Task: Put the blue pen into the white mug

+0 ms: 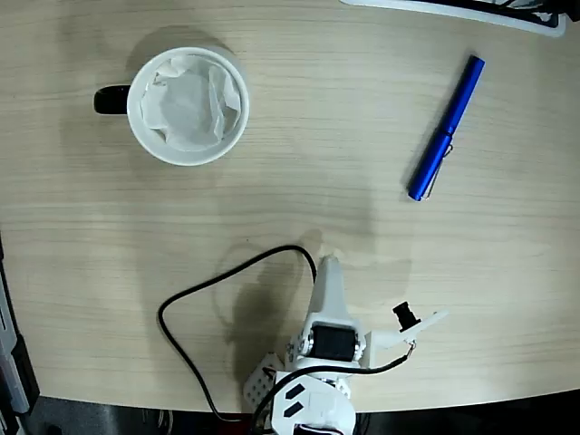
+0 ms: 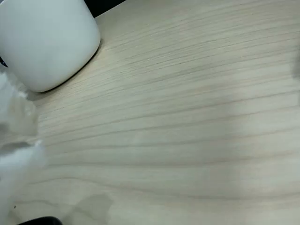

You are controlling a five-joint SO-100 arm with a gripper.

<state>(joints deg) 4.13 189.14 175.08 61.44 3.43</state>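
In the fixed view the white mug stands at the upper left, its black handle pointing left and crumpled white paper inside. The blue pen lies flat on the wood at the upper right, slanted, its silver clip near the lower end. My gripper is low in the middle, pointing up the picture, shut and empty, well short of both pen and mug. The wrist view shows the mug's white wall at the top left and a blurred white finger at the left edge. The pen is out of this view.
A black cable loops over the table left of the arm. A white-edged object lies along the top right border. Dark gear sits past the left edge. The table's front edge runs behind the arm's lower part.
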